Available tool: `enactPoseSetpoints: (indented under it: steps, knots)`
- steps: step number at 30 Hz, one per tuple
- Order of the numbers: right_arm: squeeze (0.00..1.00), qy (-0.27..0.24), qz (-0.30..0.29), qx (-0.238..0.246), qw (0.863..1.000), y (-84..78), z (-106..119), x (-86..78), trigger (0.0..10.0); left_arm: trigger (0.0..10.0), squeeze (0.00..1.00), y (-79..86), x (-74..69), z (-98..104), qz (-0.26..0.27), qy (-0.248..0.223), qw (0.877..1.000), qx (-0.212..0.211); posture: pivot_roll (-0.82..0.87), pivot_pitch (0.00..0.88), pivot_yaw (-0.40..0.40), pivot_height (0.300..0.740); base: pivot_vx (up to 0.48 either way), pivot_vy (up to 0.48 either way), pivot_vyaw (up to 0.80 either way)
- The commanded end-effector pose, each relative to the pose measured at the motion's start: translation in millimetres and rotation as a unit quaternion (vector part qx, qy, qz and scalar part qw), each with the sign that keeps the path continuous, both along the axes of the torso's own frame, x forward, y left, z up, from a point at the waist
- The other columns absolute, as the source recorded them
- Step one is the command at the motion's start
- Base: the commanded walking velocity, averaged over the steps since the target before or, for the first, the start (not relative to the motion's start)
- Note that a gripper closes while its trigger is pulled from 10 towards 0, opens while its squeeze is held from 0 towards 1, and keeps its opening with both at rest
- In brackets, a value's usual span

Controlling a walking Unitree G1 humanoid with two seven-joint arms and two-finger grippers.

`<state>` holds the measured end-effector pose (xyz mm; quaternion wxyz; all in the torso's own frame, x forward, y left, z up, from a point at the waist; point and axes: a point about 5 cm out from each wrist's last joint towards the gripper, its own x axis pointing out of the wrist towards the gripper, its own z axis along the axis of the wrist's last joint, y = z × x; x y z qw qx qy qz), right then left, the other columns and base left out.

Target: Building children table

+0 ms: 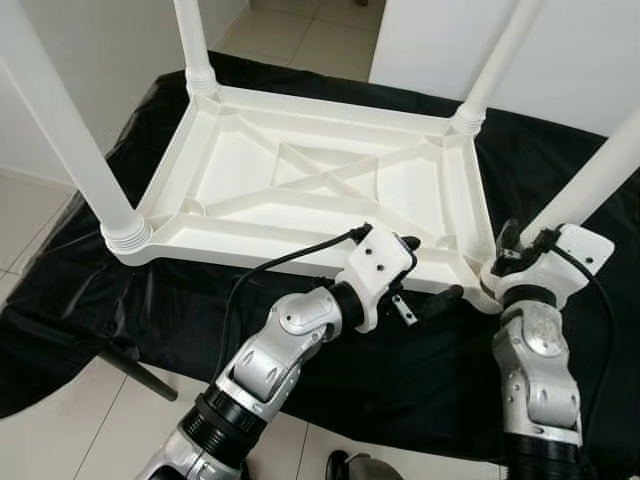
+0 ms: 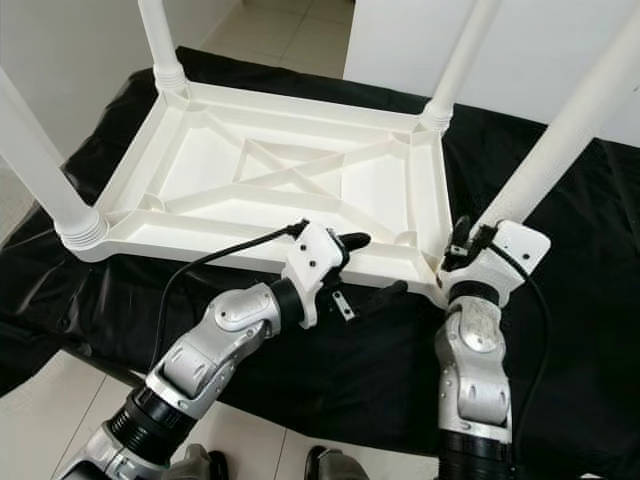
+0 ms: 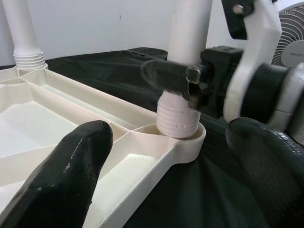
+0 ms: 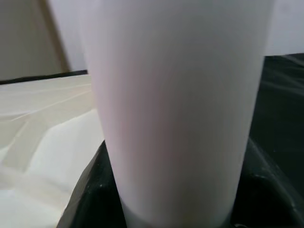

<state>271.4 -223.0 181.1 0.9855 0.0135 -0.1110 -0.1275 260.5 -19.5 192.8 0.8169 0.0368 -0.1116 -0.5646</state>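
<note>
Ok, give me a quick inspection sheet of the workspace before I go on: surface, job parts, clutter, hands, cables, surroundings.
Surface: black sheet spread over a table, wrinkled, under the whole job.
Job's things: white tabletop lying upside down, ribbed underside up; four white legs standing in its corner sockets, including the near right leg.
Clutter: nothing seen on the sheet.
Hands: right hand shut on the near right leg just above its threaded base; left hand open beside the tabletop's near edge, holding nothing.
Cables: black cable running from the left wrist across the tabletop's near edge.
Surroundings: white walls, pale floor tiles, a fan behind the right arm.
</note>
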Motion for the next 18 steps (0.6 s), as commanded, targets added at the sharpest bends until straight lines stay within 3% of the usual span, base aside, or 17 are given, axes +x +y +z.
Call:
enactPoseSetpoints:
  steps: [1,9,11,14,18]
  knots:
    - [0.0,0.053,0.017,0.022,0.998,-6.2,-23.7,-3.2,10.0,10.0,0.0,-3.6,-4.6,1.0,-0.027,-0.007,1.0,0.006,0.0,0.159,-0.042,0.74,0.0,0.0,0.0]
    - [0.0,0.088,0.03,0.002,0.996,-31.0,-37.0,-12.6,10.0,10.0,0.0,-2.7,-4.1,1.4,-0.026,-0.006,1.0,0.006,0.0,0.171,-0.033,0.74,0.0,0.0,0.0]
    - [0.0,0.099,0.044,-0.009,0.994,-44.0,-42.2,-14.1,10.0,10.0,0.0,-2.5,-4.1,1.5,-0.027,-0.006,1.0,0.006,0.0,0.175,-0.029,0.74,0.0,0.0,0.0]
    - [0.0,0.099,0.049,-0.005,0.994,-46.6,-43.1,-13.6,10.0,10.0,0.0,-2.4,-4.2,1.7,-0.028,-0.006,1.0,0.006,0.0,0.177,-0.026,0.74,0.0,0.0,0.0]
    - [0.0,0.098,0.097,0.007,0.99,-47.2,-45.0,-9.5,10.0,10.0,0.0,-2.3,-4.5,2.0,-0.03,-0.005,1.0,0.006,0.0,0.18,-0.021,0.74,0.0,0.0,0.0]
